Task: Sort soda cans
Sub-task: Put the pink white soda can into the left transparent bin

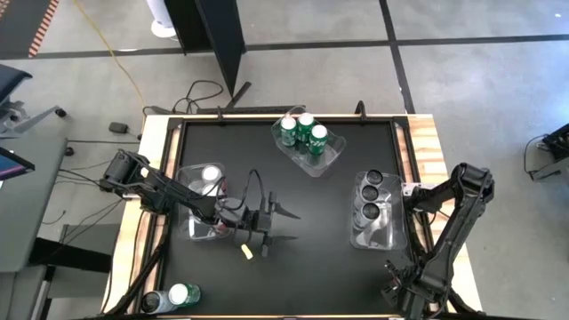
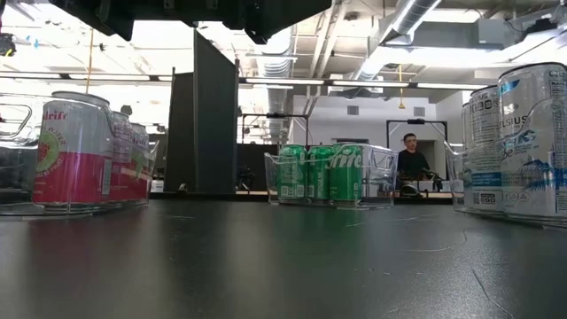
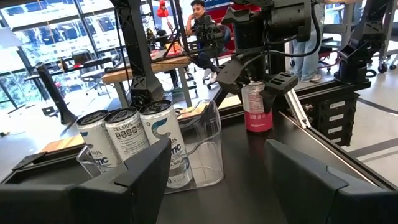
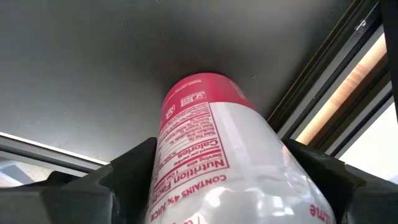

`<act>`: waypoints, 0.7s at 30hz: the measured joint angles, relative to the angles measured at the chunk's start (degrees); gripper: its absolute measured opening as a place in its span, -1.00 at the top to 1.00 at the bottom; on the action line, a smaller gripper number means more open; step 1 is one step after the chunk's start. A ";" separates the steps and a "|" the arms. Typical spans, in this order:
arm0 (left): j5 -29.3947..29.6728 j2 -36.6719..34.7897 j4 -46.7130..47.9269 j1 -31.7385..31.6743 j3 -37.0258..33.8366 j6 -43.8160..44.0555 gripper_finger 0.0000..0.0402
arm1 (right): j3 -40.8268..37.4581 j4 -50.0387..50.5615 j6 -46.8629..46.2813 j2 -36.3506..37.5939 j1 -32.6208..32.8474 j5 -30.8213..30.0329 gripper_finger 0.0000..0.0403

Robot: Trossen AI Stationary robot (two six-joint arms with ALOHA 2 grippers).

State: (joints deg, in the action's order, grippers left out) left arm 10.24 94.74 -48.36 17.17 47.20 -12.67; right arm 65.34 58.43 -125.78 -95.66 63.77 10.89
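Big open workshop with ceiling pipes, desks and a person (image 2: 409, 158) sitting way off in the background. Up front is the black tabletop (image 1: 320, 204) with a wooden border.

The left arm reaches in from the left edge and its left gripper (image 1: 276, 224) hangs over the middle of the tabletop, jaws spread apart with nothing between them. The right arm is folded along the right side, and its right gripper (image 1: 397, 289) is down at the near right corner. Its jaws are around a pink can (image 3: 256, 107) that stands upright right by the tabletop's edge. From the right wrist view both fingers (image 4: 127, 171) look pressed against the can's sides.

Three clear bins are out:
- far middle bin (image 1: 336, 158), with three green cans (image 1: 305, 132) standing in it
- right bin (image 1: 396, 233), with three pale grey cans (image 1: 372, 194) in a row
- left bin (image 1: 191, 233), partly under the left arm, holding pink-and-white cans (image 2: 75, 155)

Two loose cans stand touching at the near left corner: a green one (image 1: 184, 293) and a darker one (image 1: 156, 300).
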 joint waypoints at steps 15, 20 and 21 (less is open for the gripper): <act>0.00 0.00 0.09 0.00 0.00 0.00 -0.25 | 1.43 -0.81 7.72 -0.44 -5.06 -0.60 -0.63; 0.35 0.00 1.00 0.00 0.00 1.25 -0.25 | 3.05 -0.64 15.75 -0.50 -9.61 -1.54 -0.63; 0.76 0.00 1.18 0.00 0.00 1.54 -0.25 | 3.51 -0.59 17.76 -0.50 -10.70 -1.72 -0.63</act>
State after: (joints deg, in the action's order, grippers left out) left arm 11.00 94.74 -47.18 17.17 47.20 -11.13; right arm 68.85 57.84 -108.01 -96.16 53.07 9.16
